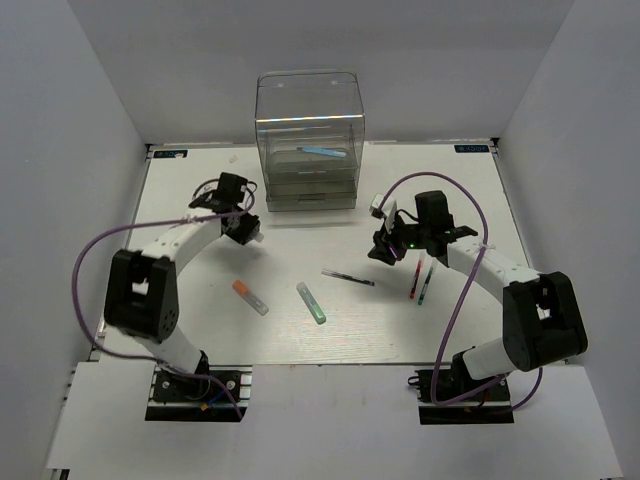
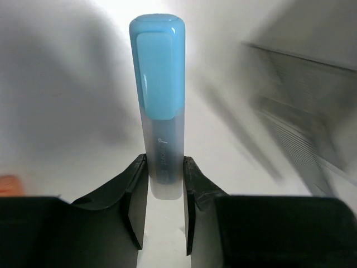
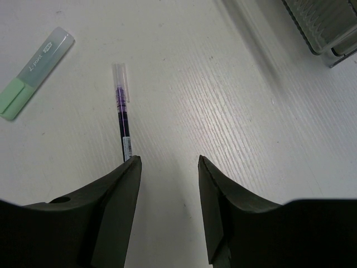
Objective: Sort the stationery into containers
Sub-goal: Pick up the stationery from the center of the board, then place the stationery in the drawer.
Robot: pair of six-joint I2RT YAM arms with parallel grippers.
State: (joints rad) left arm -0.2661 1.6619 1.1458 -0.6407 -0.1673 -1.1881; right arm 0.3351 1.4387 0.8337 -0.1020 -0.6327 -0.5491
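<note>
My left gripper (image 2: 165, 167) is shut on a light blue-capped marker (image 2: 160, 100), which sticks out ahead of the fingers. In the top view this gripper (image 1: 246, 228) hangs left of the front of the clear drawer unit (image 1: 307, 140), blurred at the right of the left wrist view (image 2: 312, 106). A blue pen (image 1: 323, 152) lies in an upper drawer. My right gripper (image 3: 167, 162) is open and empty, well above the table, its left fingertip beside the end of the thin dark pen (image 3: 122, 114) in its wrist view. The green-tipped marker (image 3: 34, 73) lies further left.
On the table in the top view lie the orange-capped marker (image 1: 250, 296), the green-tipped marker (image 1: 311, 302), the thin dark pen (image 1: 348, 277), and a red pen (image 1: 413, 281) and a teal pen (image 1: 426, 283) beside my right arm. White walls enclose the table.
</note>
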